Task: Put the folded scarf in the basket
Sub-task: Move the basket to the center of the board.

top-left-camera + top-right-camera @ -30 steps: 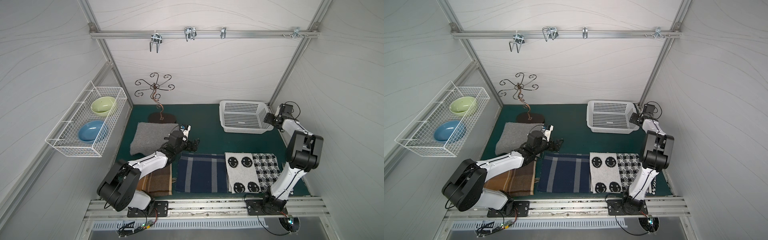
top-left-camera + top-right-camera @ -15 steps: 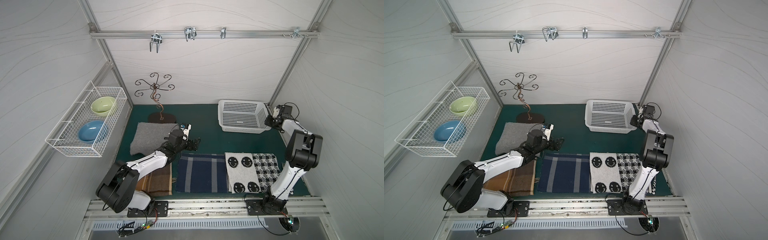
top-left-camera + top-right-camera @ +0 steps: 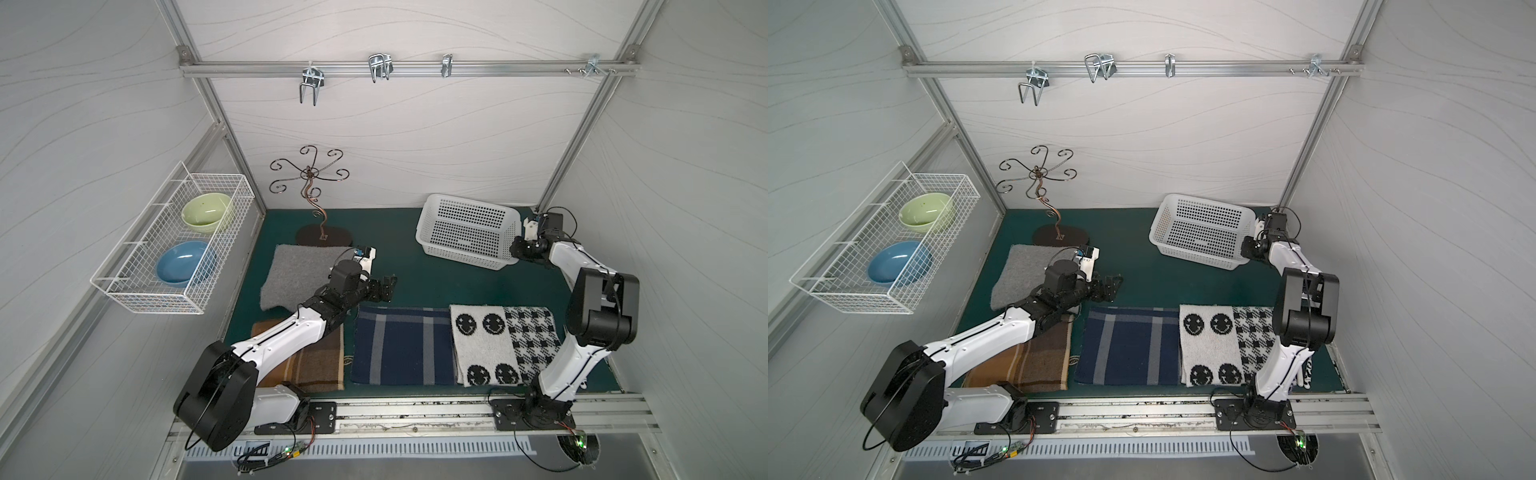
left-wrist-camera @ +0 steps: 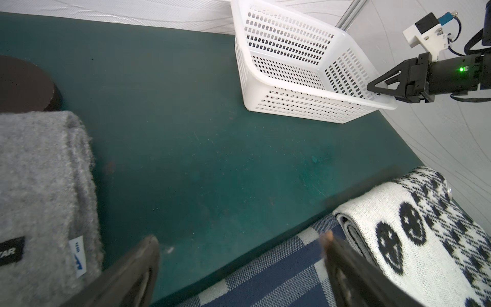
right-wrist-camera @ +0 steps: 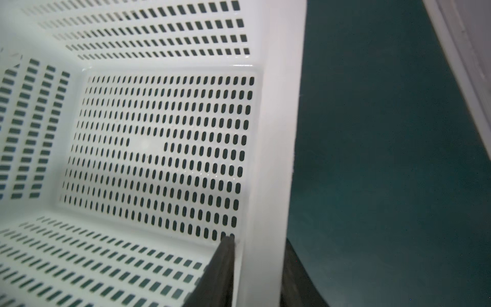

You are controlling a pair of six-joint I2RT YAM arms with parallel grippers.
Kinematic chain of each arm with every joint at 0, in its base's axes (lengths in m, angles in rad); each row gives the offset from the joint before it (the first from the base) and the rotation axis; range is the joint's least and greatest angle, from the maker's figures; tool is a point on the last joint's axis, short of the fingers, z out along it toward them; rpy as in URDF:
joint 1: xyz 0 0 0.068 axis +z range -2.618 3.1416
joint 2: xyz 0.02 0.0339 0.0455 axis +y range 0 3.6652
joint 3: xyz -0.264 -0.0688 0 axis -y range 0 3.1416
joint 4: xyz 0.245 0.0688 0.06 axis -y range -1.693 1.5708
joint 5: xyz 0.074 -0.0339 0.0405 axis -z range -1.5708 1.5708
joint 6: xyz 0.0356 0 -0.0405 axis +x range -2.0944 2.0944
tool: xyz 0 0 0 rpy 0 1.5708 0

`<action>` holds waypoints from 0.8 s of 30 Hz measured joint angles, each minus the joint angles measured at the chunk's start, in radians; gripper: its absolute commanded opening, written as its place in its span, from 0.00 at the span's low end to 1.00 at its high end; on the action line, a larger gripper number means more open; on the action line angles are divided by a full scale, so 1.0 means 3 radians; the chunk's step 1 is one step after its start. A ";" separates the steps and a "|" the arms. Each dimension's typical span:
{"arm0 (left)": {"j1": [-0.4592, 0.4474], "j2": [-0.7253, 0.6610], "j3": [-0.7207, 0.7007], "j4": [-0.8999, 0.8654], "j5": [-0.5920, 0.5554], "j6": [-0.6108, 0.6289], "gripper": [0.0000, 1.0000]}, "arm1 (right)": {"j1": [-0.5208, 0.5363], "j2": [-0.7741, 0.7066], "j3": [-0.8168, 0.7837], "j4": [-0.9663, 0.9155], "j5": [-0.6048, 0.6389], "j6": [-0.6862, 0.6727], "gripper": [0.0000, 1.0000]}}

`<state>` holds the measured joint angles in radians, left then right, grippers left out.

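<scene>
Right gripper (image 5: 259,244) is pinching the white perforated plastic basket (image 5: 276,133) by its flared rim; we are aiming to slide it gently, left gripper (image 4: 241,239) spread.

The white rectangular perforated plastic basket (image 4: 305,103) is smooth, with a soft sheen. Beneath it, the dark green table mat (image 4: 199,133) is matt and faintly scuffed. Well away from the basket, the grey folded scarf (image 4: 39,172) is coarse, fuzzy, woolly cloth.
</scene>
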<state>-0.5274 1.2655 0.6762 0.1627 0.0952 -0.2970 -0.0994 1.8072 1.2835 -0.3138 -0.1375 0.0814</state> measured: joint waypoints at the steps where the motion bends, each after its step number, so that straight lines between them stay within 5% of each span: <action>1: -0.0004 -0.0036 -0.0003 -0.0028 -0.0024 -0.0009 0.99 | 0.0050 -0.0042 -0.0024 -0.0027 0.0008 0.0000 0.29; 11: -0.0014 -0.0243 -0.0074 -0.0242 -0.0225 -0.0111 0.98 | 0.0580 -0.0328 -0.0271 -0.0239 -0.0038 -0.0036 0.30; 24: -0.0017 -0.0642 -0.0340 -0.0615 -0.0632 -0.0266 0.97 | 0.0862 -0.0786 -0.0793 -0.0201 -0.0332 0.0106 0.30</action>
<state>-0.5323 1.0729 0.5743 -0.0219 -0.0944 -0.3767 0.1593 1.5715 1.0454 -0.3740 -0.2371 0.1131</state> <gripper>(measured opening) 0.976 0.308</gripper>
